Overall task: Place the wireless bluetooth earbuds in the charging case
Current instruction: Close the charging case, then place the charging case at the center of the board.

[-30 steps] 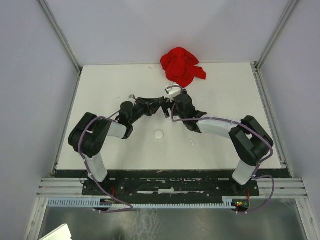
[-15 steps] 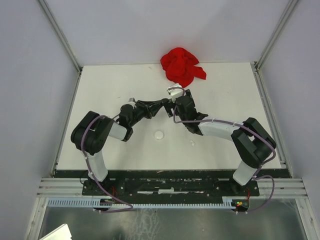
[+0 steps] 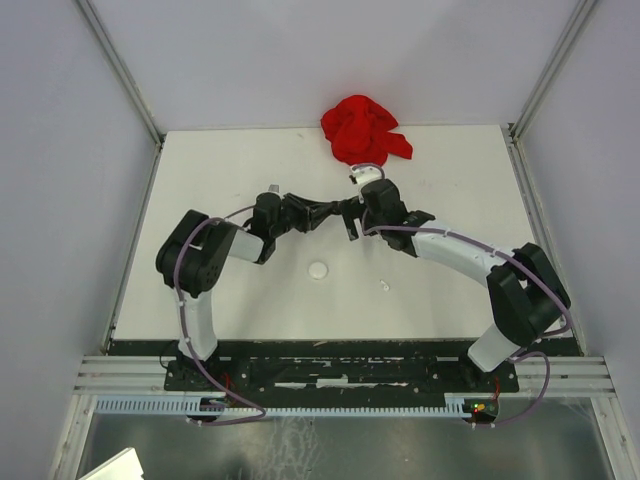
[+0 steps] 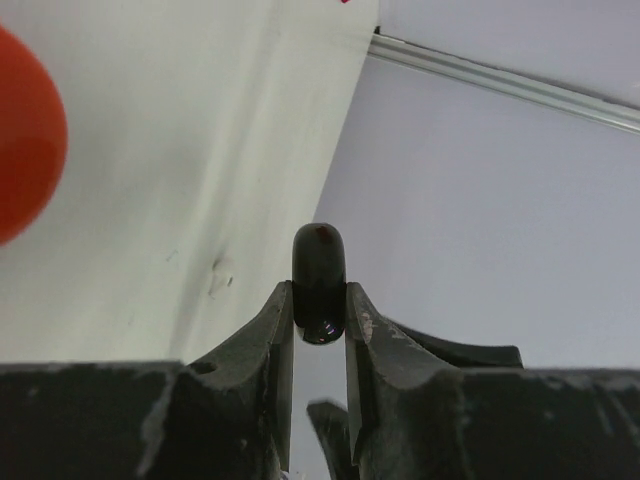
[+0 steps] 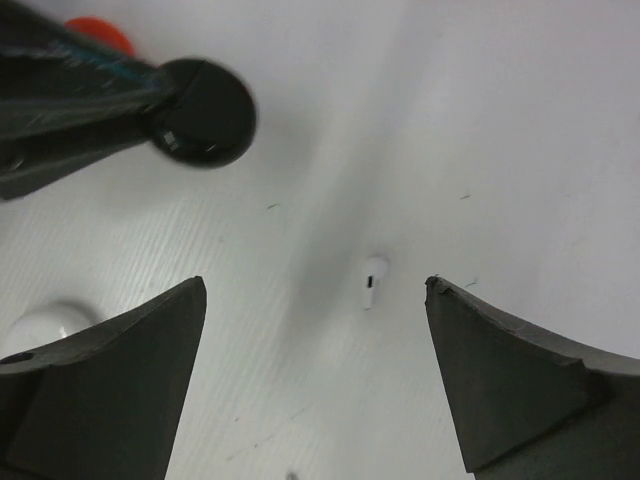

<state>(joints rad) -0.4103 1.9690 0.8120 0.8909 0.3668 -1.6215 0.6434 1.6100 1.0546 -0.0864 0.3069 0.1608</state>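
1. Over the middle of the table, both arms are reaching inward and their tips are meeting nearly nose to nose.
2. The left gripper is pinching a black disc edge-on. Its two fingers are pressing on the flat sides, and the rounded top of the disc is poking out past the tips.
3. The disc is hanging in the air, clear of the tabletop, and a tiny red mark is showing near its upper rim in the left wrist view.
4. The right gripper is holding its jaws spread wide, with nothing between them.
5. From the right wrist camera, the black disc is showing its round face at upper left, beyond the open fingers and not touching them.
6. The white earbud is lying on the table below that open gripper. It is sitting in the gap between the fingers as the camera sees it, and nothing is touching it.
7. A white disc is resting on the table to the left of the earbud, and the two are apart.
8. At the far edge, a crumpled red cloth is sitting just beyond the two wrists.
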